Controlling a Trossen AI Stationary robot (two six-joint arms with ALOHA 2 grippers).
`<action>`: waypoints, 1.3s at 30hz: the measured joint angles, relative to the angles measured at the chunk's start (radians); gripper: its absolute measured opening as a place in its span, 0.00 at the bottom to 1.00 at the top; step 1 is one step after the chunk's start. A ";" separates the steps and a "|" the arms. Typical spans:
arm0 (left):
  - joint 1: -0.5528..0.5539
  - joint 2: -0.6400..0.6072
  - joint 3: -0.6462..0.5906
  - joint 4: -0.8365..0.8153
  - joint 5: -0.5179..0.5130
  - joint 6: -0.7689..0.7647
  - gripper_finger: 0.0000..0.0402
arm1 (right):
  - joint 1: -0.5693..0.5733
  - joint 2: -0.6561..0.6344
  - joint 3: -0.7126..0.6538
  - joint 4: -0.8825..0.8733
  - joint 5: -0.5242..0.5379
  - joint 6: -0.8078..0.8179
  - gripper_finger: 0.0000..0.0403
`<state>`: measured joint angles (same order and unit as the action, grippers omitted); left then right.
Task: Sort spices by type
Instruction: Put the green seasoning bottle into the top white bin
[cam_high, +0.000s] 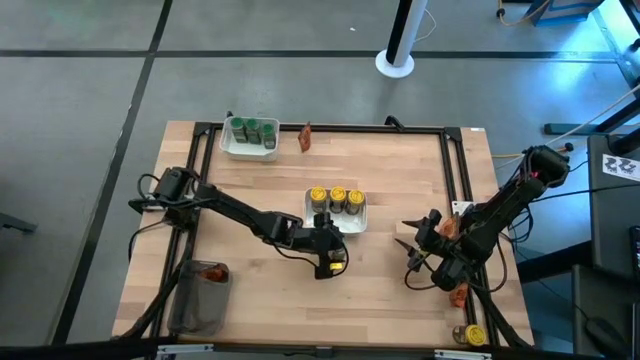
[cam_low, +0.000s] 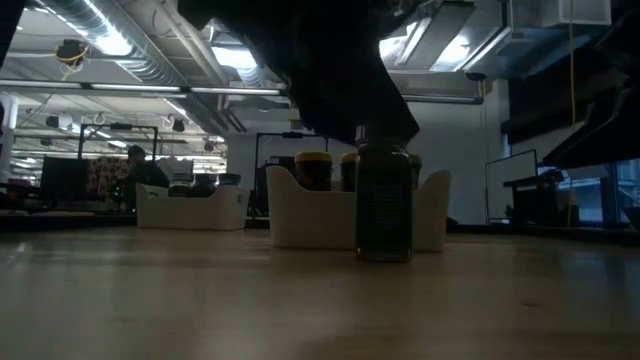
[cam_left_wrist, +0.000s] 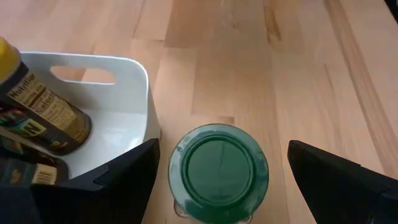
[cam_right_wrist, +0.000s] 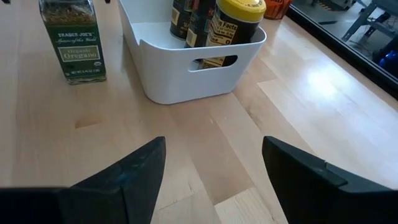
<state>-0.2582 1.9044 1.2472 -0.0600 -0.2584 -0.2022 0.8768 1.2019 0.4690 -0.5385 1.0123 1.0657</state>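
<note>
Between the jaws: left gripper (cam_left_wrist: 217, 177) is wide open over one green-lid jar (cam_left_wrist: 218, 172), which stands on the table (cam_high: 400, 180), not held.
Near tray: white tray (cam_high: 360, 222) at 12 o'clock of that jar holds three yellow-lid jars (cam_high: 337, 198).
Far tray: second tray (cam_high: 240, 150) at 11 o'clock holds green-lid jars (cam_high: 252, 129), count unclear.
Right gripper (cam_right_wrist: 214, 168): at 3 o'clock, partly open, holding nothing.
Packets: one red packet (cam_high: 306, 136) at 12 o'clock.

Overhead looks straight down; low level, near; both share white tray (cam_high: 340, 222).
</note>
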 joint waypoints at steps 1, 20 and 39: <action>0.000 0.002 0.000 -0.006 0.000 0.000 0.84 | 0.000 0.006 0.000 0.001 0.001 0.000 0.67; 0.010 0.060 -0.001 -0.007 0.023 0.047 0.48 | 0.000 0.027 0.000 0.016 0.001 0.000 0.67; -0.004 -0.193 0.000 -0.091 -0.045 0.046 0.46 | 0.000 0.027 0.000 0.019 -0.002 0.000 0.67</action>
<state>-0.2619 1.7114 1.2472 -0.1507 -0.3032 -0.1565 0.8768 1.2285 0.4690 -0.5196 1.0103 1.0653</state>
